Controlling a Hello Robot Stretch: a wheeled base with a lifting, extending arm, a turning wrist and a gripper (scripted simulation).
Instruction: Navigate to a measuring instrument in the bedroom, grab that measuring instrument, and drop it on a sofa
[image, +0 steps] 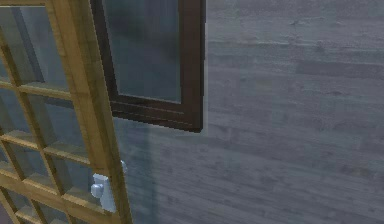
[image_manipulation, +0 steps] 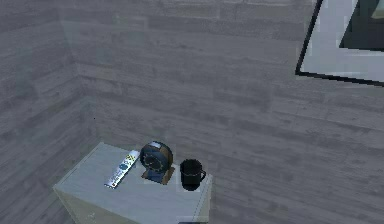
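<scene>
Three small things sit on one pale grey box-shaped counter (image_manipulation: 85, 185) in the arm side view, so count with me. One slim white stick-shaped remote (image_manipulation: 122, 169) lies flat on the counter's left part, its long side running up and to the right. One round dark blue-grey instrument (image_manipulation: 157, 158), disc-shaped and upright on a small brown base, stands just right of the remote, so close that you cannot tell if they touch. That is your task's measuring thing, about mid-counter, toward the back wall. One glossy black mug (image_manipulation: 190, 176), handle to the right, stands just beside the instrument on its right, a bit nearer the counter's front edge. One white-matted picture in a black frame (image_manipulation: 345, 40) hangs on the grey plank wall (image_manipulation: 200, 70) at upper right, cut by the view's edge.

Forward view: one tan wooden door with glass panes (image: 85, 100) stands at the left. One silver metal latch (image: 100, 188) sits low on its stile. One dark brown framed window (image: 150, 55) is behind it, on the same kind of grey planks.

Pincer: you cannot tell its state, nor whether it touches anything.
</scene>
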